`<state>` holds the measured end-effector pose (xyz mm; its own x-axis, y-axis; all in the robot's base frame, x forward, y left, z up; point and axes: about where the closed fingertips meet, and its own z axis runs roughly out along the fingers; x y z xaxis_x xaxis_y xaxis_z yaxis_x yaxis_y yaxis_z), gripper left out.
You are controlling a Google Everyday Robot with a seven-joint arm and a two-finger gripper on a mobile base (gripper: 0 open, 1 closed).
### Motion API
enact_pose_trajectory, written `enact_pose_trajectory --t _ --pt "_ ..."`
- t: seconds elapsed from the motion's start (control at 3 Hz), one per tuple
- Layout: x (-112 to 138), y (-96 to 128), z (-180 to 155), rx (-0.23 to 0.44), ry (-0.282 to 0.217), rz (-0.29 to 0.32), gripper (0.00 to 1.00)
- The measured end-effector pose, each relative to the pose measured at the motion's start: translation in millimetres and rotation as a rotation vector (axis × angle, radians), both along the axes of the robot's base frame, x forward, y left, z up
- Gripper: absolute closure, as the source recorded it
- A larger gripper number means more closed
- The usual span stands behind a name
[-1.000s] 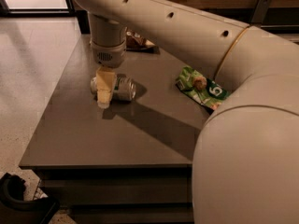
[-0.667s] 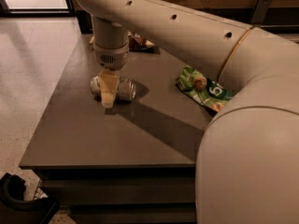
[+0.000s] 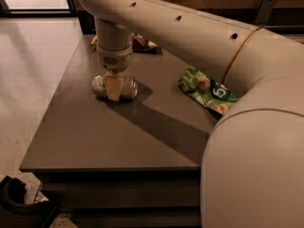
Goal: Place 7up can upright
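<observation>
The 7up can (image 3: pixel 129 88) lies on its side on the left part of the dark table (image 3: pixel 118 141), its silver ends pointing left and right. My gripper (image 3: pixel 114 92) hangs straight down from the cream arm and sits low over the can's middle, covering it from the front. The can rests on the table top. Its middle is hidden behind the gripper.
A green snack bag (image 3: pixel 207 92) lies flat to the right of the can, next to my arm. A brownish packet (image 3: pixel 141 42) lies at the table's back edge. My large arm link (image 3: pixel 251 165) covers the table's right side. A dark object (image 3: pixel 19 204) sits on the floor at the lower left.
My gripper has shifted slightly right and come down over the can's middle. The can has stayed lying in about the same spot.
</observation>
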<state>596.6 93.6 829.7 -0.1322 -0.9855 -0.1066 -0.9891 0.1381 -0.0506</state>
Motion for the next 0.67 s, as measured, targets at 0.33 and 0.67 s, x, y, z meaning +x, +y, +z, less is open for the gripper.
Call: enact_pose_trajectory --t 0.33,0.67 --pt "0.7 1.1 -1.3 0.002 -0.001 0.001 0.95" --pt "1.1 1.8 -1.0 0.003 -0.002 0.001 1.0"
